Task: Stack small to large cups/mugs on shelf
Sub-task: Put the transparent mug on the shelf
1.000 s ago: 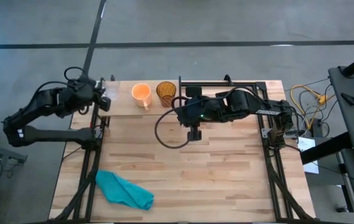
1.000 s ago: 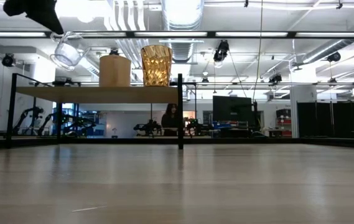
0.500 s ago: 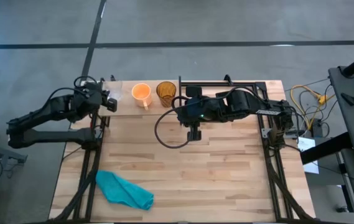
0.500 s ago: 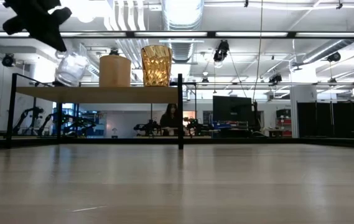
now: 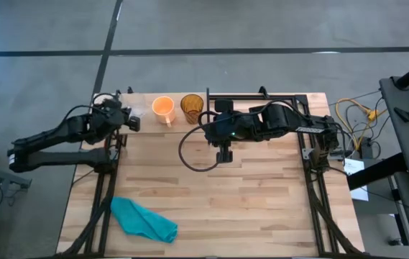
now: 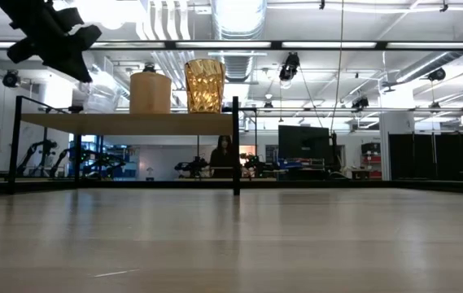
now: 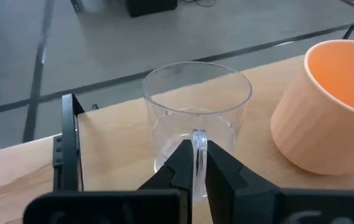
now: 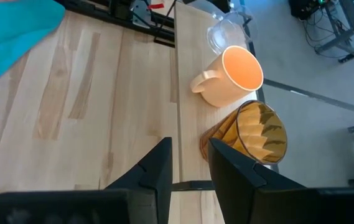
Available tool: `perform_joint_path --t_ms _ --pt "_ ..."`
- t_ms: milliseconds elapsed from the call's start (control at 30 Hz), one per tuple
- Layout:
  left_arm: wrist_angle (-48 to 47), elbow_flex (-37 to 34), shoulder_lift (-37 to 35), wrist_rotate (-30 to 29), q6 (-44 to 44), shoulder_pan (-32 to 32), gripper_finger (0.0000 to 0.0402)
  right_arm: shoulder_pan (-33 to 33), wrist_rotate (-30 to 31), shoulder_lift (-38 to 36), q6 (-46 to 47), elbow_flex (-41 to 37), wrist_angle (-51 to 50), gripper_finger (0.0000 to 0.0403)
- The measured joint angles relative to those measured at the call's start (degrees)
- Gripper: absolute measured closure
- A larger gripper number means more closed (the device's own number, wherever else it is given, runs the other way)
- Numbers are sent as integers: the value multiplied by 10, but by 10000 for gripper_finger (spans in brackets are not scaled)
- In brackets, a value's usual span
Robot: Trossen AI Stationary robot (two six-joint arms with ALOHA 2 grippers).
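Observation:
A clear glass cup [image 7: 195,106] stands upright at the left end of the pale shelf [image 5: 168,128], beside the orange mug [image 5: 163,107]. The amber tumbler [image 5: 192,107] stands to the right of the mug; in the low view all three sit in a row on the shelf [image 6: 133,124]. My left gripper [image 5: 132,122] is at the shelf's left end, shut on the glass cup. My right gripper [image 5: 223,155] hangs open over the table's middle, away from the shelf, touching nothing. My left gripper pinches the glass cup's handle [image 7: 200,142] between its two fingers [image 7: 181,163], coming at it slanting down from the near left side. The cup is upright, its base on the shelf board or just above it; I cannot tell which.
A crumpled teal cloth [image 5: 143,220] lies near the table's near-left corner. Black metal rods [image 5: 205,115] edge the shelf and run along both table sides. A dark cable loop [image 5: 188,155] hangs beside the right arm. Bare planks lie between the cloth and the shelf.
My left gripper has moved right along the shelf and down, carrying the glass cup. The cup was tilted and above the shelf's left end; it now stands upright at shelf level next to the orange mug. The right arm has kept still.

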Motion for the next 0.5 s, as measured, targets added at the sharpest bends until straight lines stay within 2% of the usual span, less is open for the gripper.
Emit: perform_joint_path --t_ms 200,500 --pt "-1 -6 0 44 0 0 394 0 0 0 -4 0 -1 307" --pt "-2 -13 0 61 1 0 391 0 0 0 -6 0 -1 307"
